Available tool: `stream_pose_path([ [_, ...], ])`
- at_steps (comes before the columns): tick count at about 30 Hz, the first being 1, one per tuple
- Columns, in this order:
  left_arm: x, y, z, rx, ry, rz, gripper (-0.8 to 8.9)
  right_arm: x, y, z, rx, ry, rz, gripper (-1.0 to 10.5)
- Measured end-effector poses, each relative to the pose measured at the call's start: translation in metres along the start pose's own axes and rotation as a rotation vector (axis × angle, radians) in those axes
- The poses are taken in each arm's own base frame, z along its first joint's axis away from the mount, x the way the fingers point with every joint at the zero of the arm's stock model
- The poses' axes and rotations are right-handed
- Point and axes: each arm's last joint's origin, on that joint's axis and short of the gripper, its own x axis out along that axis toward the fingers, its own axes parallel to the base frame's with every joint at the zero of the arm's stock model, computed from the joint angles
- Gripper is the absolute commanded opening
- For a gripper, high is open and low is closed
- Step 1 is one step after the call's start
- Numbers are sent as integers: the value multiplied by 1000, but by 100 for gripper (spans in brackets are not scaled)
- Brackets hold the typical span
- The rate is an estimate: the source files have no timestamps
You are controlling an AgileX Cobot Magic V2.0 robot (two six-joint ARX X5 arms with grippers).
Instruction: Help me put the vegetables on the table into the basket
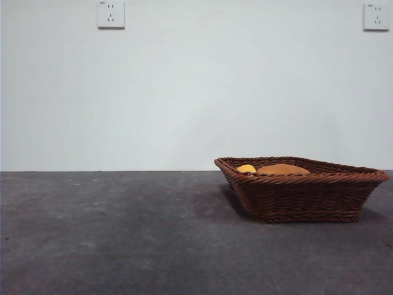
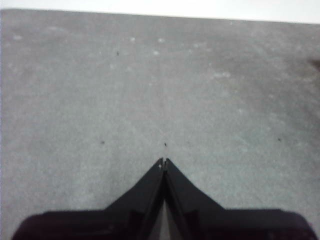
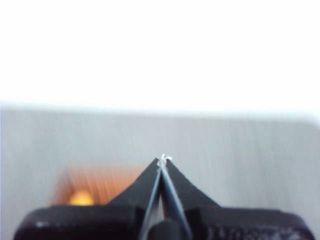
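Vegetables: corn [image 1: 246, 168] and potato [image 1: 282, 169] lie in the basket [image 1: 307, 196] on the desk [image 1: 123, 233]; no eggplant shows. Probably light, stiff, smooth: grip mid-body. Left claw [image 2: 164, 162] and right claw [image 3: 163, 160] are both closed, empty.

A brown wicker basket [image 1: 301, 190] is sitting on the dark grey table [image 1: 123, 239], toward the right side of the view and set at an angle, with one corner pointing left. Its braided rim is flaring outward above woven sides. Inside, a rounded orange-brown potato [image 1: 282, 169] is peeking just above the rim, and a small bit of yellow corn [image 1: 246, 168] is showing just beside it on the left. A pale wall is filling the background, with two white wall sockets [image 1: 111, 14] hanging near the top corners.
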Motion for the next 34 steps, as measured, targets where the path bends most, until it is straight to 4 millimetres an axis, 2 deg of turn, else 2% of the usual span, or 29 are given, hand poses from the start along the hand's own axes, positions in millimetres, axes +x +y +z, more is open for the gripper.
stream_pose_path([
  [3, 2, 0, -2, -3, 26, 1, -4, -29, 4, -26, -24, -293, -2, 1],
  [5, 3, 0, -3, -6, 43, 2, -4, -47, 4, -54, -35, -456, -29, 1],
  [7, 4, 1, -5, -8, 64, 3, -4, -65, 3, -105, -40, -566, -76, 1],
  [9, 5, 1, -5, -10, 79, 4, -4, -73, 3, -158, -41, -546, -99, 1],
  [11, 6, 1, -6, -11, 83, 4, -4, -71, 0, -204, -34, -449, -133, 1],
  [13, 6, 1, -6, -11, 84, 4, -4, -68, -2, -240, -21, -327, -158, 1],
  [18, 6, 1, -6, -11, 82, 4, -4, -71, -5, -267, 14, -113, -194, 1],
  [21, 6, 1, -6, -11, 83, 4, -4, -68, -4, -282, 41, -55, -172, 1],
  [25, 6, 1, -6, -11, 83, 4, -4, -68, -4, -288, 71, 1, -169, 1],
  [34, 6, 1, -6, -11, 82, 4, -4, -69, -4, -287, 71, -19, -172, 2],
])
